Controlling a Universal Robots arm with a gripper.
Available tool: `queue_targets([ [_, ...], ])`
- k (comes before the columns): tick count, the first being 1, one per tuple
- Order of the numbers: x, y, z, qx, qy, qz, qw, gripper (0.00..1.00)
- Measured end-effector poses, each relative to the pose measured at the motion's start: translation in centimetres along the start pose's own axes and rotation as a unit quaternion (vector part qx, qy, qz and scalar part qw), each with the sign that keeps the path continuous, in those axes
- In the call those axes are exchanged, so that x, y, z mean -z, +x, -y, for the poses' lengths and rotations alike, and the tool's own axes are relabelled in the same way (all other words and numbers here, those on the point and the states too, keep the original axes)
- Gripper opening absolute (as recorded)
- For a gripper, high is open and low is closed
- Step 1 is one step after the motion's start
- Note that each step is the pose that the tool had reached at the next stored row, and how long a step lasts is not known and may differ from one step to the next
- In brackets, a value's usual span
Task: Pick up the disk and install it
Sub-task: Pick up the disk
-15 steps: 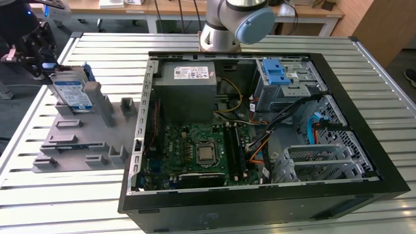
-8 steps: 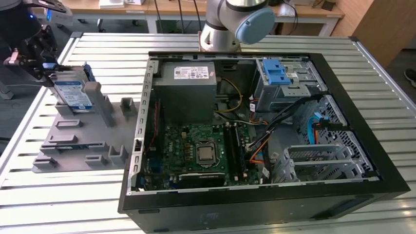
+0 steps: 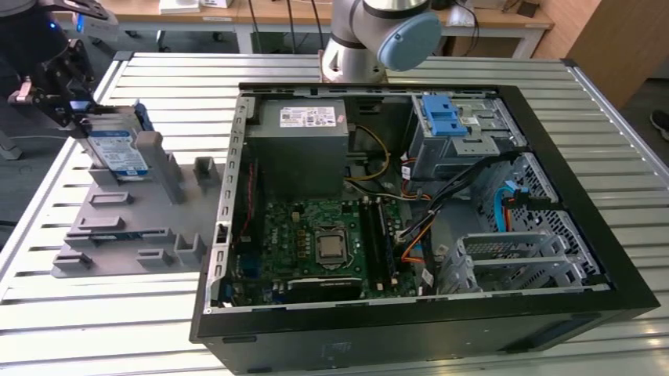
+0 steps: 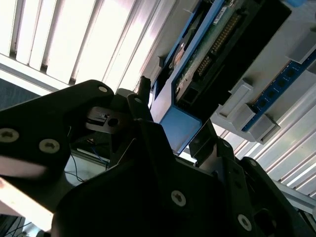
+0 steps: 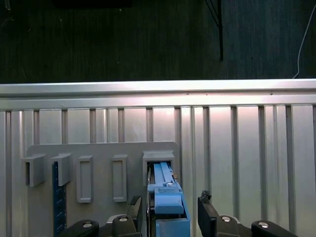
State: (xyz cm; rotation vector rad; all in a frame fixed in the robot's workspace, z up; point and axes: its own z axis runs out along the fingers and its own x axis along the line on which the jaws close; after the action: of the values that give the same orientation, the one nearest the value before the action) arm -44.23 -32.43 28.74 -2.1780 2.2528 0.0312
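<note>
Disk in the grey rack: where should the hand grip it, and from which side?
Best to grip the disk by its free upper end, across the two broad faces, coming from above. It stands on edge in the rack with its lower end seated in a slot, so the top is the clear part. The hand straddles that end, open.

Blue-framed disk (image 3: 117,150), upright, slotted in grey rack (image 3: 124,233)

Bright, even light; glaring slats (image 4: 98,39)
</note>
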Motion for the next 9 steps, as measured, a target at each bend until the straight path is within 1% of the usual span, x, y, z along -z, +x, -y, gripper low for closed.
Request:
queue_targets([
  [7,-0.03,0.06,0.00,0.000,-0.0006,0.0000,1.0000,0.56],
  [9,0.06,0.07,0.00,0.000,-0.0008,-0.0001,1.0000,0.56],
])
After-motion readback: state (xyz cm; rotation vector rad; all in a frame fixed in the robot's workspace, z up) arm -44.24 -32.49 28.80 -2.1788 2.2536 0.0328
